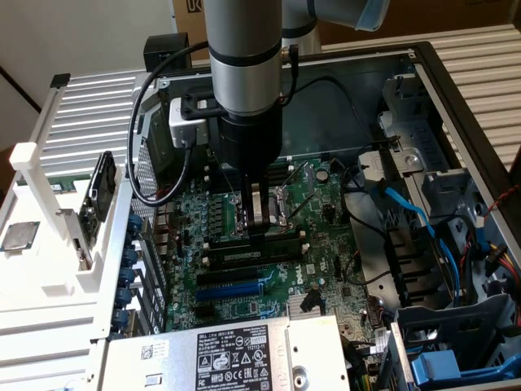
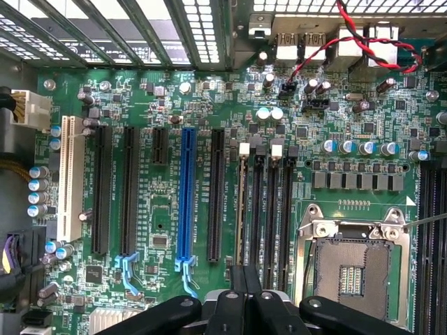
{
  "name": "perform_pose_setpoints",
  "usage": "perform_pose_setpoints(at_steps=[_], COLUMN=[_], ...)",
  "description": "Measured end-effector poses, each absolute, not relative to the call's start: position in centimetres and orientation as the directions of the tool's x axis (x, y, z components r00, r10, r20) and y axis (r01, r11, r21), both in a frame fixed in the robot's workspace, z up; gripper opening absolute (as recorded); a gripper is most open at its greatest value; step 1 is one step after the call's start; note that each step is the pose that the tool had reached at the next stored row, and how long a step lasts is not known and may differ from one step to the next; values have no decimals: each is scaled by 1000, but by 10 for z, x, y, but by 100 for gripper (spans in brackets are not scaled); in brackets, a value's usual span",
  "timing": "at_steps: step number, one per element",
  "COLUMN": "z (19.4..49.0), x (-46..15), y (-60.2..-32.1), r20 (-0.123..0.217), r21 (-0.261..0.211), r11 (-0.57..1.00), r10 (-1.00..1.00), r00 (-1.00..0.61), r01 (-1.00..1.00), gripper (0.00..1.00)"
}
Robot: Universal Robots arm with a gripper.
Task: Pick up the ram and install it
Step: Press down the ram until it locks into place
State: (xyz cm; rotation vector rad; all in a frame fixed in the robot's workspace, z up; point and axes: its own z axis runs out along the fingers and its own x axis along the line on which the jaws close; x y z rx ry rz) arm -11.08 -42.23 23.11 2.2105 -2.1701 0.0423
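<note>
Exterior view: gripper (image 1: 260, 221) is down inside the open PC case (image 1: 456, 90), centre of frame, fingertips at the memory slots (image 1: 252, 248) just below the CPU socket (image 1: 264, 195). The ram (image 1: 281, 235) lies along a slot right under the fingertips; can't tell if it's fully seated. Fingers look pressed close together on its top edge. Wrist view: fingers (image 2: 244, 289) close together at bottom centre, over the slots (image 2: 269, 209). Blue expansion slot (image 2: 187, 195) sits centre frame.
</note>
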Motion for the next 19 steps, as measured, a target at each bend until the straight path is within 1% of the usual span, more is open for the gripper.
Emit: perform_pose_setpoints(at_steps=[19], z=[229], x=[-111], y=[-422], r20=[50], r21=[12], r11=[-14], r10=[-999], r00=[14], r01=[-1000], gripper=[10])
